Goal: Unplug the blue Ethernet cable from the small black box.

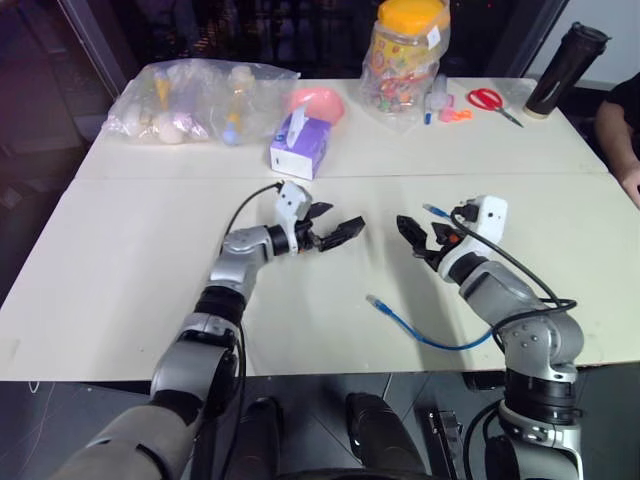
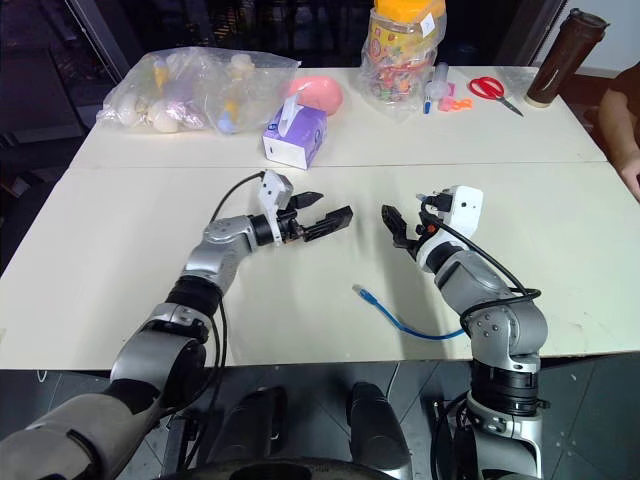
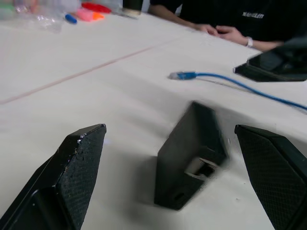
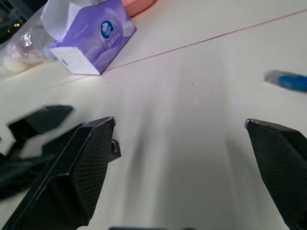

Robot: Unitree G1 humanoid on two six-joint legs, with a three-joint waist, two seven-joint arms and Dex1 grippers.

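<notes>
No black box between open left pincer (image 3: 192, 167) fingers.

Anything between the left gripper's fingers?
Nothing visible. In the left wrist view the black shape framed by the open left gripper's fingers is a finger of the right gripper, farther off.
</notes>
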